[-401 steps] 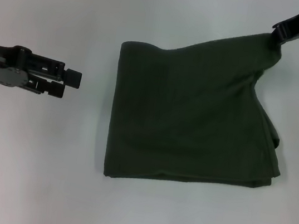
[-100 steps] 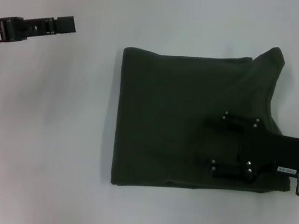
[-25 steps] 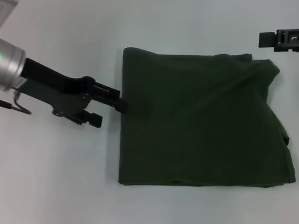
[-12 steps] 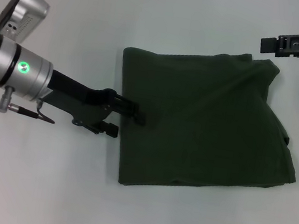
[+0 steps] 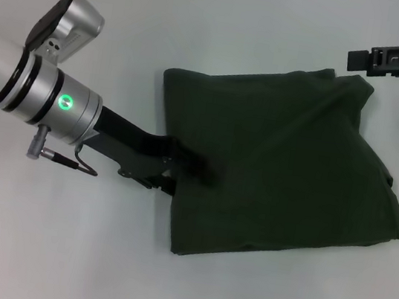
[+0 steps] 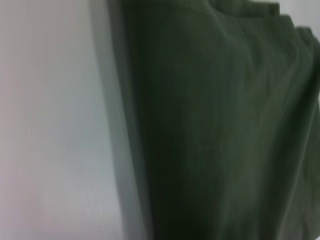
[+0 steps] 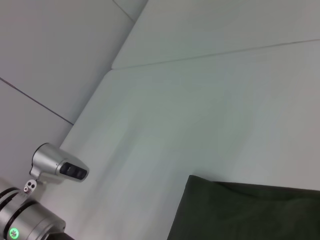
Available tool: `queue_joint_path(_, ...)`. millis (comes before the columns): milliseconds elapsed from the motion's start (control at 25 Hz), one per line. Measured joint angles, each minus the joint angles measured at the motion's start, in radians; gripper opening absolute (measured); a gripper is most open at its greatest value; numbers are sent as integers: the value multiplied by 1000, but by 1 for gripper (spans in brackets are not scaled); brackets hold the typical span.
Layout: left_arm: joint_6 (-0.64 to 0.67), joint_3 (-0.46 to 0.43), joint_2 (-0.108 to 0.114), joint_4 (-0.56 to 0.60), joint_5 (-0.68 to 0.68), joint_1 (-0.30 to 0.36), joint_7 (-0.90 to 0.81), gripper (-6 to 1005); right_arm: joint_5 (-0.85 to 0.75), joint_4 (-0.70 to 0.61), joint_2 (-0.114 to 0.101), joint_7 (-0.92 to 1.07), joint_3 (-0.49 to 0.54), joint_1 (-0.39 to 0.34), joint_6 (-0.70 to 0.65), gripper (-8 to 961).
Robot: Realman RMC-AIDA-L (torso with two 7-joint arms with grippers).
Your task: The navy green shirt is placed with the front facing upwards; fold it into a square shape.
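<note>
While the left gripper (image 5: 195, 170) meets the shirt's (image 5: 289, 155) left edge — fingers' state unclear — bare table (image 5: 57, 248) surrounds.

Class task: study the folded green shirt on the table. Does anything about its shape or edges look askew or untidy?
Yes. The navy green shirt is a lopsided trapezoid, not a square: its right edge slants outward to a protruding lower right corner, and layers bunch at the upper right. The left gripper is at its left edge; the right gripper hangs beyond the top corner.

The head camera looks steeply down on the pale white worktop (image 5: 35, 245). The left wrist camera sits very close over the folded dark olive-green cotton shirt (image 6: 225, 130); the right wrist camera, farther off, shares its edge (image 7: 250, 210).
</note>
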Motion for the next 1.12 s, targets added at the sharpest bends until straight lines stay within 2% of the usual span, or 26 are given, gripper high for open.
queue_joint_path(40, -1, 12, 0, 7, 0, -1, 4, 838, 0, 4, 0, -3, 0, 0, 0, 838)
queue_joint_path(280, -1, 46, -3, 13, -1, -9, 4, 687, 2, 16, -1, -10, 2, -1, -2, 838)
queue_joint_path(680, -1, 48, -10, 15, -4, -15, 3, 480, 5, 17, -2, -5, 4, 0, -4, 839)
queue_joint_path(800, 5, 46, -10, 17, -4, -15, 4, 250, 5, 17, -2, -4, 4, 0, -4, 839)
queue_joint_path(840, 9, 46, -10, 17, -4, -15, 6, 226, 6, 17, -2, -4, 4, 0, -4, 839)
queue_joint_path(1000, 31, 45, -2, 25, -1, -4, 10, 132, 5, 17, -1, -4, 4, 0, -3, 838)
queue_joint_path(1120, 38, 45, 17, 45, 3, 27, 3, 132, 3, 17, -2, -4, 7, -1, -1, 838)
